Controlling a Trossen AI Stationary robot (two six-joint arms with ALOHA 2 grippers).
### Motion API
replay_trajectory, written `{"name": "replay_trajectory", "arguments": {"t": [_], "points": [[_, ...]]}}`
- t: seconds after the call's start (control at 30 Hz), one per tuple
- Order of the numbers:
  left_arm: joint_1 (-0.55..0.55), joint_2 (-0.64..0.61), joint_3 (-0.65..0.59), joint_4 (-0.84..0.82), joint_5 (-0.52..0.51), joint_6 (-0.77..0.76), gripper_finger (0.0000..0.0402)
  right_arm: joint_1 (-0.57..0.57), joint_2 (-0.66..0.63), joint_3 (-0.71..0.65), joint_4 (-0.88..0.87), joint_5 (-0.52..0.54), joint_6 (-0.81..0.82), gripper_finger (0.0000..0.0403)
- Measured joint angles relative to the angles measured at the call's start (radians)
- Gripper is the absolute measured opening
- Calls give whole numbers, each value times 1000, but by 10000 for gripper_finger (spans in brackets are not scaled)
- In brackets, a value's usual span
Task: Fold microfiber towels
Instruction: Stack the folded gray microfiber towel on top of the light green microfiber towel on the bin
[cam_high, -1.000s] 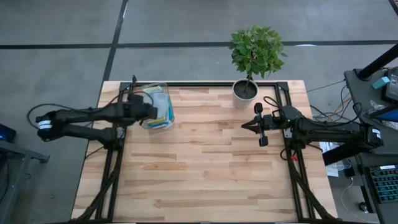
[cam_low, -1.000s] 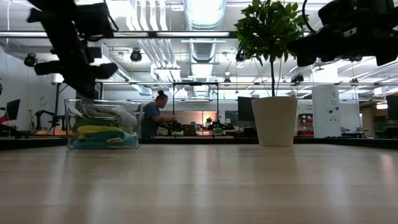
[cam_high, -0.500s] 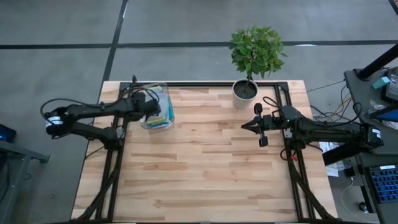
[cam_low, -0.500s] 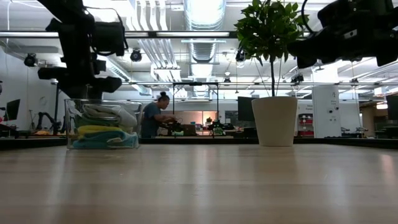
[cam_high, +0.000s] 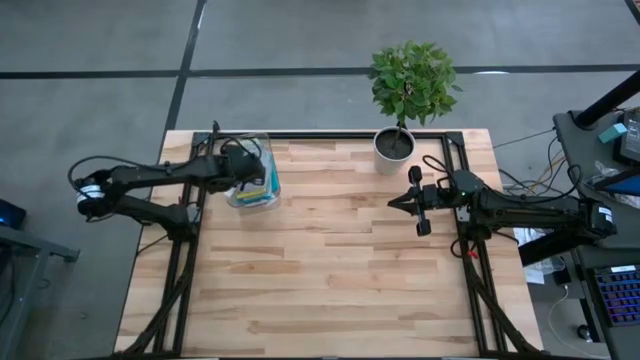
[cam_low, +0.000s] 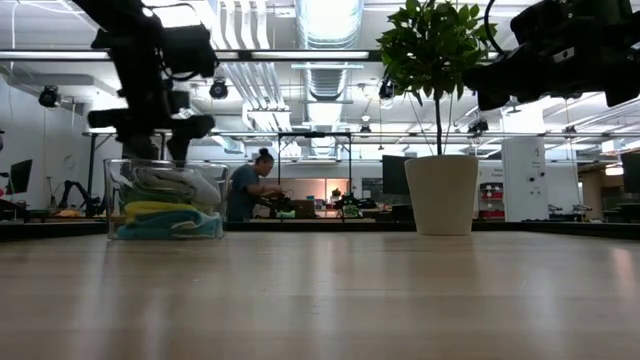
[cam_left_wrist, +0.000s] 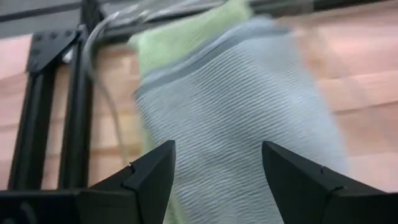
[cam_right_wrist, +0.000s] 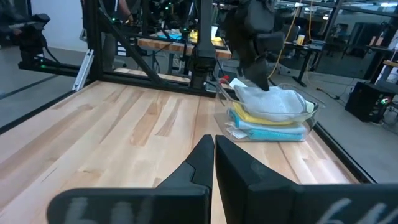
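Note:
A clear plastic bin (cam_high: 254, 178) at the table's far left holds a stack of folded microfiber towels. A grey towel (cam_left_wrist: 239, 118) lies on top, with an olive green one (cam_left_wrist: 180, 37) beneath it. Lower in the stack are a yellow towel (cam_right_wrist: 261, 117) and a teal one (cam_right_wrist: 268, 131). My left gripper (cam_left_wrist: 217, 149) hangs open over the bin, pointing down at a slant, both fingertips above the grey towel; I see no touch. At the table's right side my right gripper (cam_right_wrist: 213, 152) is shut and level in the air (cam_high: 395, 203).
A white pot with a small green plant (cam_high: 395, 145) stands at the table's far edge, right of the middle. Bare wooden tabletop (cam_high: 330, 270) spreads between the arms and toward the near edge. A person (cam_low: 245, 188) works far behind the table.
My left gripper has moved toward the table's right, a little further over the stacked towels, and its fingers have opened. The towels and the bin have stayed as they were.

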Motion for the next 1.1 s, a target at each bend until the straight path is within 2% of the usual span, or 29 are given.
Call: {"name": "replay_trajectory", "arguments": {"t": [0.1, 0.23, 0.33, 0.67, 0.83, 1.1], "points": [[0, -2, 39, 64, -1, 79, 224, 0, 0, 0, 0, 0, 0, 9], [0, 21, 52, 270, 1, 209, 224, 0, 0, 0, 0, 0, 0, 9], [3, 70, 52, 334, -3, 231, 224, 0, 0, 0, 0, 0, 2, 9], [5, 247, 72, 284, -37, 179, 201, 0, 0, 0, 0, 0, 7, 9], [5, 270, 103, 176, -41, 177, 181, 0, 1, 0, 0, 0, 8, 9], [5, 254, 139, 52, -33, 152, 115, 0, 1, -1, 0, 0, 8, 9]]}}
